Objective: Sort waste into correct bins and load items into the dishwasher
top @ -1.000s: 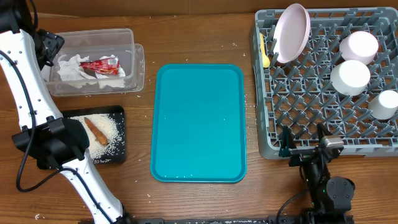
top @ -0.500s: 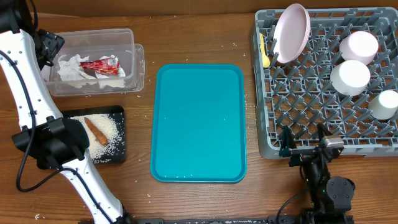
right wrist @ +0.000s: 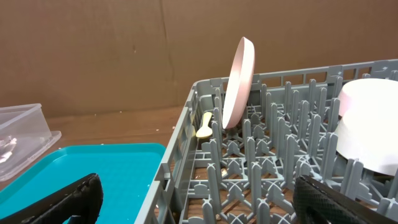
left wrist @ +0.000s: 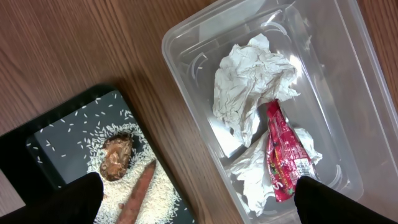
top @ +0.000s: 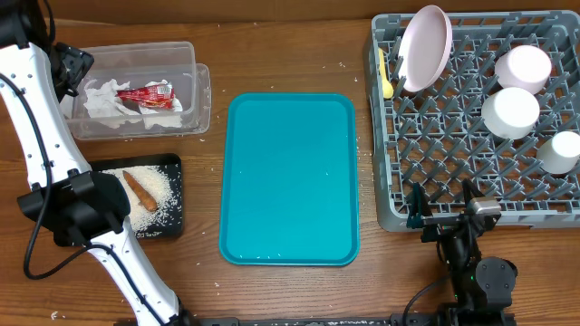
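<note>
The clear tub (top: 201, 100) holds crumpled napkins (left wrist: 252, 78) and a red wrapper (left wrist: 283, 162). Beside it, the black tray (top: 172, 222) carries rice (top: 163, 186), a brown stick (left wrist: 140, 190) and a crumbly lump (left wrist: 116, 157). My left gripper (left wrist: 200, 199) hangs open at the left end of the clear tub, holding nothing. The grey rack (top: 453, 154) holds an upright pink plate (top: 426, 47), a yellow spoon (top: 386, 77), two bowls (top: 523, 66) (top: 510, 112) and a cup (top: 564, 151). My right gripper (top: 441, 213) stands open and empty at the rack's near edge.
A large teal tray (top: 290, 177) lies between the bins and the rack, with nothing on it. A few rice grains are scattered on the wooden table. The left arm's white links run along the table's left side, partly over the black tray.
</note>
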Motion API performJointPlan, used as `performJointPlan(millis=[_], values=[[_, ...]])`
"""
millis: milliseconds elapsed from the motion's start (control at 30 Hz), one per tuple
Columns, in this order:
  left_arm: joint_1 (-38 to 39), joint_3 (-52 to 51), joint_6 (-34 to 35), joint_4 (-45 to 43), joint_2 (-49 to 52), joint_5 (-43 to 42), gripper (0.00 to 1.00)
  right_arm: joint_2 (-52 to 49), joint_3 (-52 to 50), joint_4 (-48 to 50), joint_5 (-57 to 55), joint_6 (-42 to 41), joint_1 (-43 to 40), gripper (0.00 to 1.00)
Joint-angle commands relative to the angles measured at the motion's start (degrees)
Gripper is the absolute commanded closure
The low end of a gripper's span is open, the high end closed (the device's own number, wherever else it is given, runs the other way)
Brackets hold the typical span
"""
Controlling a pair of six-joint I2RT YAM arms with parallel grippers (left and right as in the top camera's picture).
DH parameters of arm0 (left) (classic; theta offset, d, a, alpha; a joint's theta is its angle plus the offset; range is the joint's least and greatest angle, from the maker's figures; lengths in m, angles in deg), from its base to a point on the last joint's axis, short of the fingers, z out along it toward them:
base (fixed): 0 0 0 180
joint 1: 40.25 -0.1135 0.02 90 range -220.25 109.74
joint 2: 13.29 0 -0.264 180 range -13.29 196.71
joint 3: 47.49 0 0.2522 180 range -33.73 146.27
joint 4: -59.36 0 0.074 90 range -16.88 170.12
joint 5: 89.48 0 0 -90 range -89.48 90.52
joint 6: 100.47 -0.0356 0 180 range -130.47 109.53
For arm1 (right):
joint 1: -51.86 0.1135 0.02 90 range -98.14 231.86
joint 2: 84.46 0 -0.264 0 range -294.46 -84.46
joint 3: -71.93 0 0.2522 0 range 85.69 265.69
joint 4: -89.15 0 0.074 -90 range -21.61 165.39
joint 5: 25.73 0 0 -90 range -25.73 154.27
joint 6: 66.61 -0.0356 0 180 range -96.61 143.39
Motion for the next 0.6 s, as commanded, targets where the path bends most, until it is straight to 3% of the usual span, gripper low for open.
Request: performJointPlan(millis=[0,133,333,433,567], values=[[0.3,0.0,-0.2,-0.1,-0.2,0.0,0.00,0.7,-0.6,0.1,-0.7,0.2,0.3,0.00],[1.0,0.0,-0.4,0.1,-0.5,1.0,0.00,0.7,-0.6,0.1,-0.7,0.2,0.3,0.00],[4.4,-2.4,-14.9,3.0,-3.7,2.1,0.00,0.7,-0.6,0.1,-0.7,0.2,0.3,0.00],[6.0,-11.7,-20.0,1.1,-8.9,2.4,0.00,0.7,-0.6,0.1,-0.7,0.2,0.3,0.00],[6.5,-25.3,-20.6,-0.3,-16.5,2.6,0.00,0.7,-0.6,0.1,-0.7,0.2,0.3,0.00]])
